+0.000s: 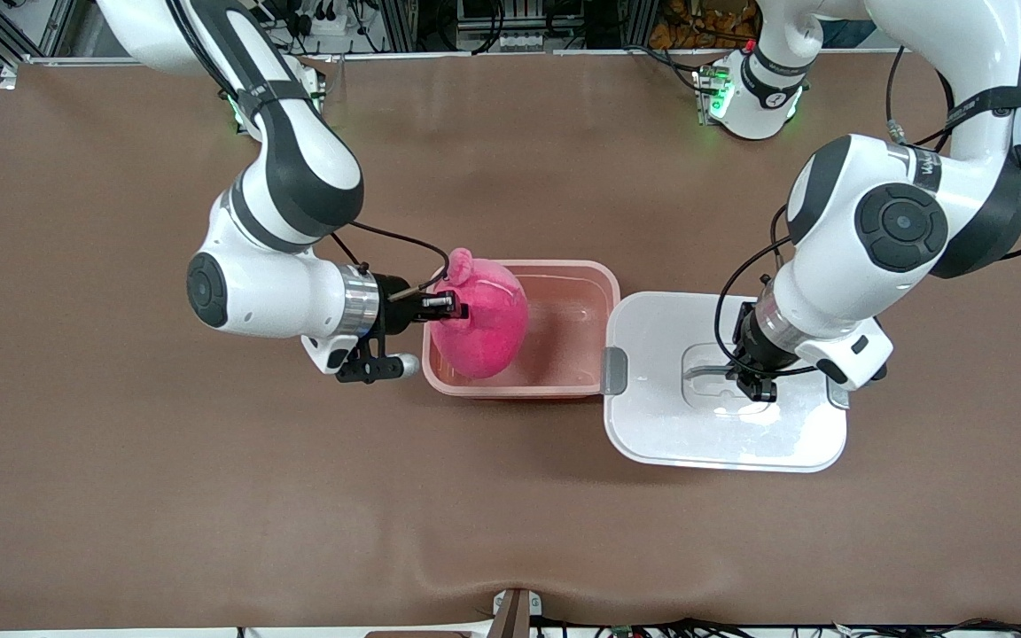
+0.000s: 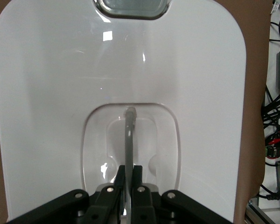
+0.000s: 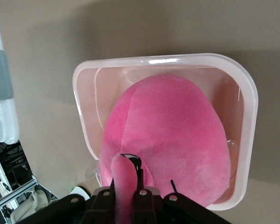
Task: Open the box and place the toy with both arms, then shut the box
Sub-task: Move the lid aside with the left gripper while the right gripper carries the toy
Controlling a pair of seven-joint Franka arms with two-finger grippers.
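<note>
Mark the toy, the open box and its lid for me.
toy (image 1: pixel 484 323), front view, middle of its pink plush body.
box (image 1: pixel 595 270), front view, its rim at the corner nearest the lid.
lid (image 1: pixel 652 425), front view, bare white top beside the handle recess.

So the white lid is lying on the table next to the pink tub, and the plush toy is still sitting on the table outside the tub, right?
Not quite. The lid is held up beside the tub by the left gripper, and the toy is over the tub, partly inside, held by the right gripper; see the right wrist view.
</note>
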